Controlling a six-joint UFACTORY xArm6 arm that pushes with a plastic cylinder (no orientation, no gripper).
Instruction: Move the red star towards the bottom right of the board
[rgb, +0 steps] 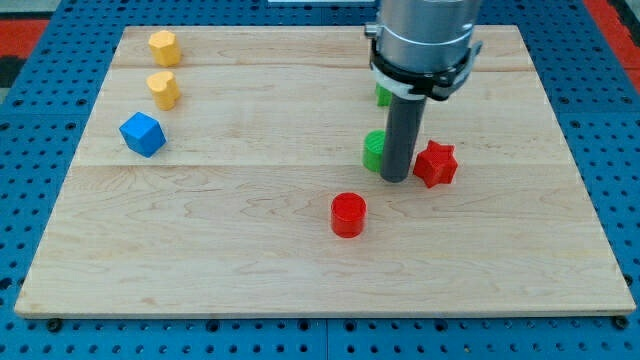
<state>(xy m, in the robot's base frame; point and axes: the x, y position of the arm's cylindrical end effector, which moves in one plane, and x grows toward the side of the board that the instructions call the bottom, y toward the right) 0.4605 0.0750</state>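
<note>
The red star (436, 164) lies right of the board's centre. My tip (396, 179) rests on the board just left of the star, close to it or touching it. A green block (373, 150) sits right behind the rod on its left, partly hidden by it. A red cylinder (348, 215) stands below and left of the tip.
Another green block (383, 95) shows partly behind the arm's grey body near the top. A yellow block (164, 47), a second yellow block (164, 89) and a blue cube (142, 134) stand at the upper left. The wooden board (320, 280) lies on a blue pegboard.
</note>
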